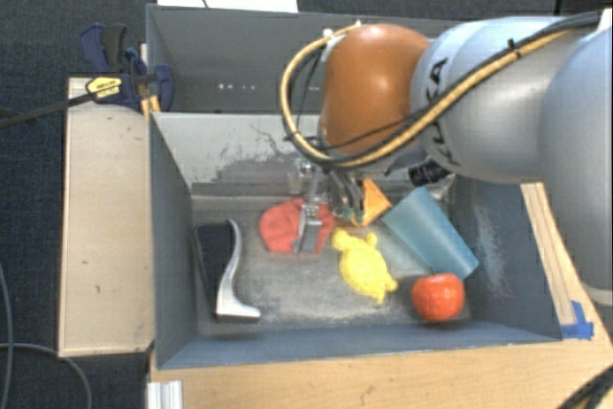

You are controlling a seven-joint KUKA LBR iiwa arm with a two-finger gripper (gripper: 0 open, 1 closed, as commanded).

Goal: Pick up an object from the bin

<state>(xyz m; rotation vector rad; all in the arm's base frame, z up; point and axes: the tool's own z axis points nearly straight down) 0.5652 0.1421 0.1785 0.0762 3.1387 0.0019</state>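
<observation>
My gripper [310, 227] hangs below the orange wrist cover, low in the middle of the bin. Its tip is down on the right edge of a flat red lump [281, 227] lying on the bin floor. A yellow rubber toy [364, 267] lies just to the right of the gripper, close to it. A small orange piece [374, 201] shows behind the gripper, partly hidden by it. A light blue cup [428, 231] lies on its side right of that.
A red ball-like fruit [439, 296] sits near the front wall, right of the yellow toy. A black and silver curved tool [225, 270] lies along the left wall. The arm covers the bin's back right part.
</observation>
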